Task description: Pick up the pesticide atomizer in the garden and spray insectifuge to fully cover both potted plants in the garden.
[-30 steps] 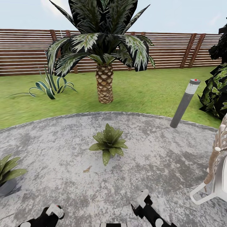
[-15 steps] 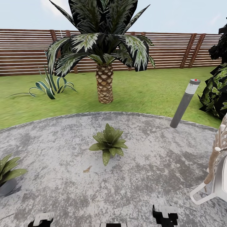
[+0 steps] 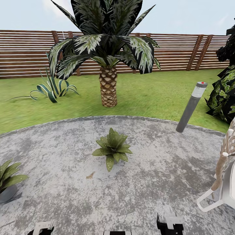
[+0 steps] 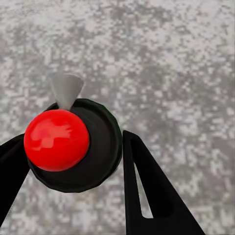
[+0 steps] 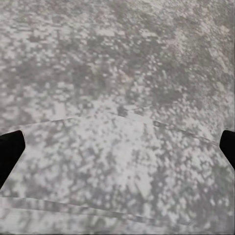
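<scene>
From the head camera, one potted plant (image 3: 112, 148) sits mid-patio (image 3: 153, 169) ahead of me, the other (image 3: 8, 178) at my left edge. Behind stand the palm (image 3: 108, 65), the agave (image 3: 52, 88) on the lawn (image 3: 147, 94) and the fence (image 3: 26, 52); a grey post (image 3: 191, 107) leans at right beside a chair (image 3: 222, 182).

Along my left wrist, my left gripper (image 4: 73, 171) clamps the pesticide atomizer (image 4: 95, 147), seen from its dark, red-buttoned top, over the stone.

Along my right wrist, my right gripper (image 5: 117, 147) is spread wide, holding nothing, above the patio.
</scene>
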Controlling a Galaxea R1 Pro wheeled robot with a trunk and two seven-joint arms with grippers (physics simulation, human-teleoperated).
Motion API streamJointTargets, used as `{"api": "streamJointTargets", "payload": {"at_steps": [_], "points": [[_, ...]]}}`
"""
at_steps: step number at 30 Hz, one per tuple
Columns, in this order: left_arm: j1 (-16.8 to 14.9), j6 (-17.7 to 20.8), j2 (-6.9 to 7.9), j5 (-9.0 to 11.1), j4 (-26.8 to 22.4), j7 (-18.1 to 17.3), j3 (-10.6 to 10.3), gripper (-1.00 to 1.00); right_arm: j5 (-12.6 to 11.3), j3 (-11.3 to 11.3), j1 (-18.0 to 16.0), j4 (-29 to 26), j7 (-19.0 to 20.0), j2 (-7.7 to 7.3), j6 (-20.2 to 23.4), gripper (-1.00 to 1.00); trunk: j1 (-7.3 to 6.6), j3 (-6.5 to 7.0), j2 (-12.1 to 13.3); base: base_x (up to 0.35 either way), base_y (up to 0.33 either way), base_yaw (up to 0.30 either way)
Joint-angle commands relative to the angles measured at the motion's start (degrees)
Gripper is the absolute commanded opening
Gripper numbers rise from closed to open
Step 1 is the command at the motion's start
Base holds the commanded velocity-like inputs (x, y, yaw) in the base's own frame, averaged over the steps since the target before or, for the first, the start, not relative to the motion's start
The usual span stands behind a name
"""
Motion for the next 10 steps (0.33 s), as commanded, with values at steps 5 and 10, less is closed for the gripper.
{"api": "streamJointTargets", "payload": {"at_steps": [5,10], "points": [[0.0,-0.1,-0.39,-0.4,0.2,0.3,0.4,-1.00,0.0,0.5,0.7,0.1,-0.5,0.01,0.0,1.00,-0.01,-0.04,0.0,0.000,0.000,0.000],[0.0,-0.1,-0.52,-0.2,0.5,0.6,0.5,-1.00,0.0,0.5,0.8,0.1,-0.5,0.01,0.0,1.00,-0.01,-0.04,0.0,0.000,0.000,0.000]]}}
